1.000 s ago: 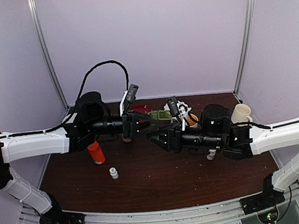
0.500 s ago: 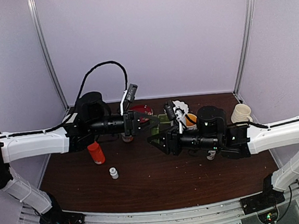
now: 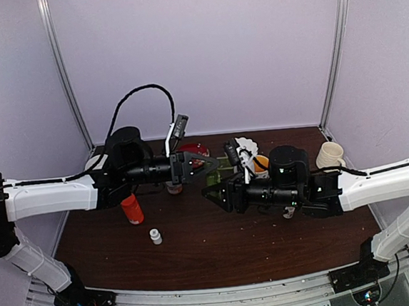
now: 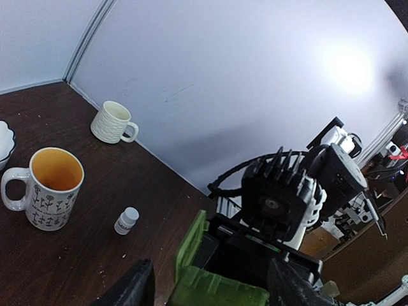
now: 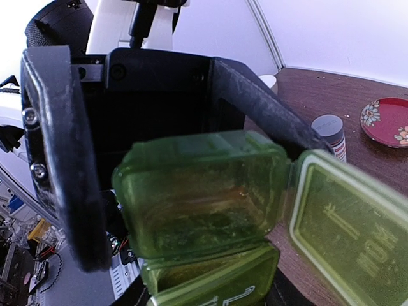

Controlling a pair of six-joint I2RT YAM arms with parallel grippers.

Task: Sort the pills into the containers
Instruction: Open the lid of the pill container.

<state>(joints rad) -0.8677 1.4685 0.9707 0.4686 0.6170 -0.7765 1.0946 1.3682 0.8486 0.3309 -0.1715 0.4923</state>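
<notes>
Inside left pincer (image 4: pixel 213 288), green pill box (image 5: pixel 197 185), one lid (image 5: pixel 347 223) open

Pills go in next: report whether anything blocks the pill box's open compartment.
Nothing visible does. In the right wrist view the lid is swung aside, leaving the open compartment of the pill box uncovered. The left claw straddles the box at its sides, not across the mouth. No pills show.

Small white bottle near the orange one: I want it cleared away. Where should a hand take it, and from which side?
Take the small white bottle across its body under the cap, coming down from above. It stands upright, apart from the orange bottle, so both sides look free.
</notes>
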